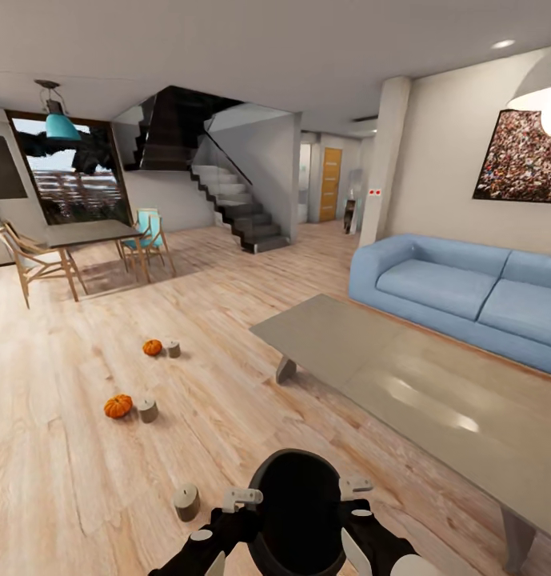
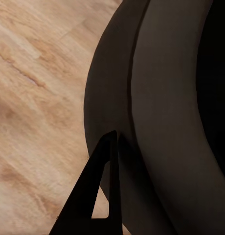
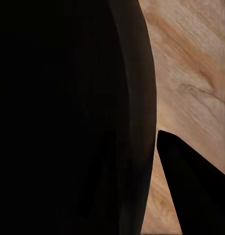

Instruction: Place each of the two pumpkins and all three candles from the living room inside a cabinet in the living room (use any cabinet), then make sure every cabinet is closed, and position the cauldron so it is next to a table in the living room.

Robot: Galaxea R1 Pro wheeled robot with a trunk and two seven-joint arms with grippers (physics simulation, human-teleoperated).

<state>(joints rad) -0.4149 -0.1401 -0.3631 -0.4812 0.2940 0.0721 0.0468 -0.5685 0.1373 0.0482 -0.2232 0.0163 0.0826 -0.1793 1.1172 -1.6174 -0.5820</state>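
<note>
The worktop (image 1: 403,376) stands just right of the cauldron (image 1: 295,512), which is held above the floor (image 1: 83,480). The left tool (image 1: 241,499) and right tool (image 1: 355,486) each clamp its rim. Left of the cauldron lie two pumpkins (image 1: 118,406) (image 1: 152,347) and three candles (image 1: 186,502) (image 1: 148,410) (image 1: 173,348).

Light wood plank floor (image 1: 83,448) throughout. Blue sofa (image 1: 467,292) against the right wall, dark framed picture (image 1: 521,158) above it. Dark staircase (image 1: 235,200) at the back centre, orange door (image 1: 330,184) down the hallway beyond. Back left: dark dining table (image 1: 91,234) with wooden chairs (image 1: 27,260), one with a teal seat (image 1: 149,232), a teal pendant lamp (image 1: 61,122) overhead, a large window (image 1: 71,172) behind.
</note>
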